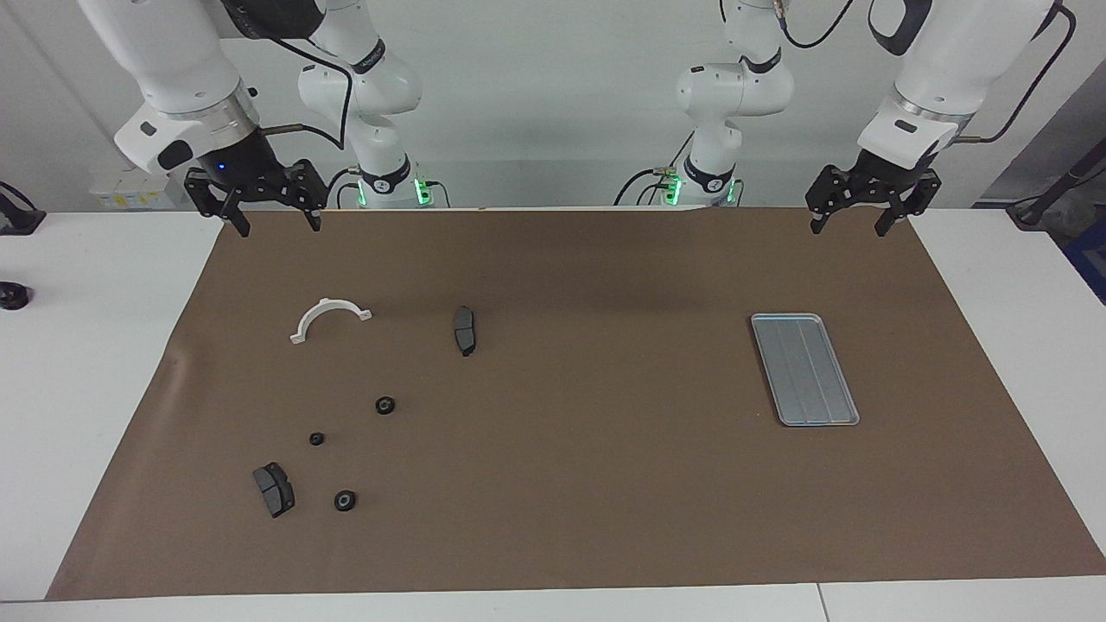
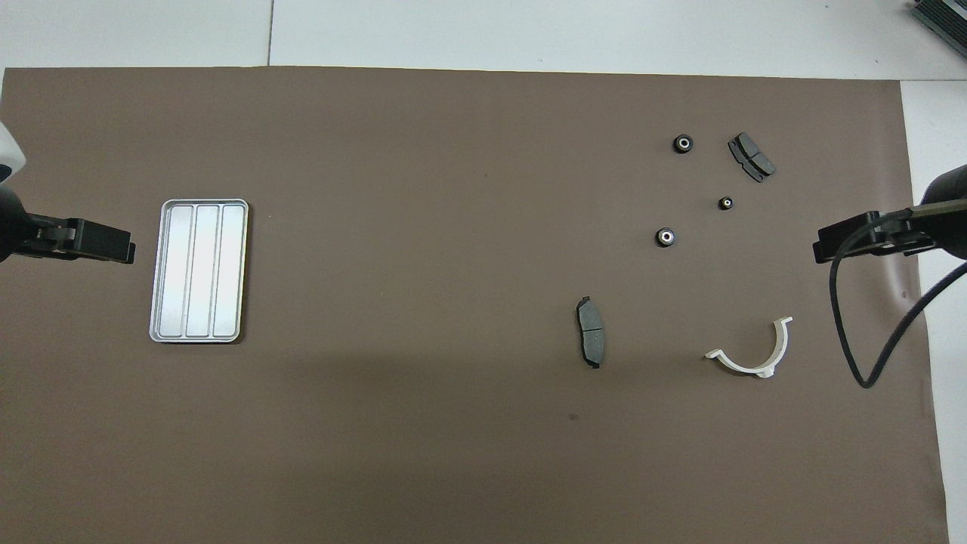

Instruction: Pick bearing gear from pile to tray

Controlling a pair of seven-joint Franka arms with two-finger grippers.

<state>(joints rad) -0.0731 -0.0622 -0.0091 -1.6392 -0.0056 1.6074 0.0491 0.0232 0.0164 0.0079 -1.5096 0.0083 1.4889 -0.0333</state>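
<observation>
Three small black round gears (image 1: 385, 404) (image 1: 317, 439) (image 1: 345, 500) lie loose toward the right arm's end of the table, also in the overhead view (image 2: 665, 237) (image 2: 726, 202) (image 2: 684, 143). Around them lie a white half-ring bracket (image 1: 328, 318) (image 2: 755, 355) and two dark grey brake pads (image 1: 466, 330) (image 1: 273, 489). The silver ridged tray (image 1: 804, 370) (image 2: 199, 270) lies empty toward the left arm's end. My right gripper (image 1: 278, 226) (image 2: 820, 251) hangs open and empty high above the mat at the right arm's end. My left gripper (image 1: 848, 230) (image 2: 125, 251) hangs open and empty likewise.
A brown mat (image 1: 587, 484) covers most of the white table (image 1: 86, 345). A small black object (image 1: 13, 295) sits on the white table off the mat at the right arm's end. A black cable (image 2: 861, 363) loops down from the right arm.
</observation>
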